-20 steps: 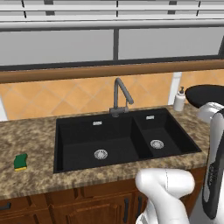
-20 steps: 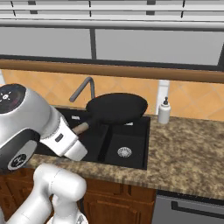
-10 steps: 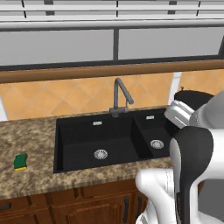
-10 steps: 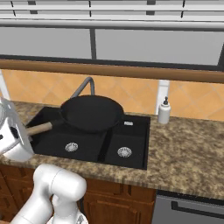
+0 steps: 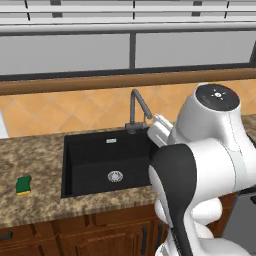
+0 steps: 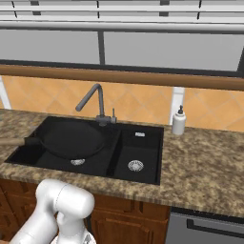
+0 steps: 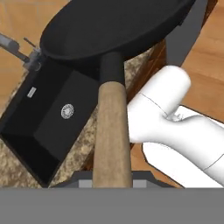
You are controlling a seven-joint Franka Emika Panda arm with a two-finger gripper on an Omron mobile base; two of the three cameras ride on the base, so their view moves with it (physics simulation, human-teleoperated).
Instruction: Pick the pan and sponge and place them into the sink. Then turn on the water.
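Observation:
The black pan (image 6: 71, 138) hangs over the small right basin side of the black sink (image 6: 143, 147), its wooden handle (image 6: 12, 141) pointing left out of the right base view. In the hand view the pan (image 7: 113, 26) fills the top and its handle (image 7: 111, 131) runs down into my gripper (image 7: 112, 181), which is shut on it. The sink (image 7: 26, 144) lies below, to the left. In the left base view the green and yellow sponge (image 5: 23, 185) lies on the counter left of the sink (image 5: 100, 150), and my arm hides the small basin.
A grey gooseneck faucet (image 6: 93, 97) stands behind the sink, close to the pan's far rim. A white soap dispenser (image 6: 179, 121) sits on the granite counter (image 6: 205, 162) to the right. Wooden cabinet fronts run below the counter.
The pan has travelled left, from the right end of the sink to above the small basin side. My arm has swung left with it and now covers the right of the left base view.

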